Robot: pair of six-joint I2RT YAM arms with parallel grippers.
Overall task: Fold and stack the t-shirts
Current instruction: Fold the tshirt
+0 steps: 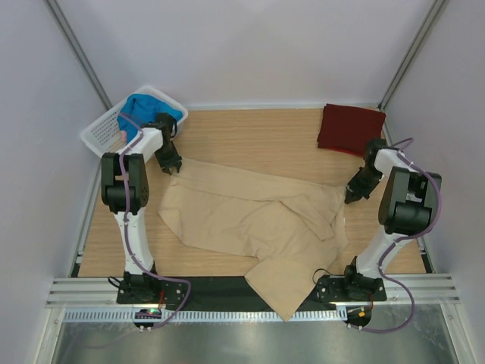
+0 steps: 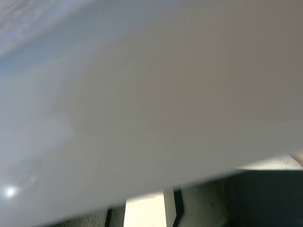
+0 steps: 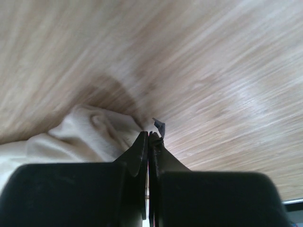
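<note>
The large tan t-shirt lies spread and rumpled across the table, with one part hanging over the front edge. My left gripper is at its back left corner. The blurred white basket rim fills most of the left wrist view and hides the fingers. My right gripper is at the shirt's right edge, shut, with bunched tan cloth drawn up to its fingertips. The dark maroon t-shirt lies folded at the back right. The bright blue t-shirt sits in the basket. The pink one is mostly hidden.
A white lattice basket stands at the back left corner, just behind my left arm. Bare wooden table shows behind the tan shirt. A black strip and metal rail run along the front edge.
</note>
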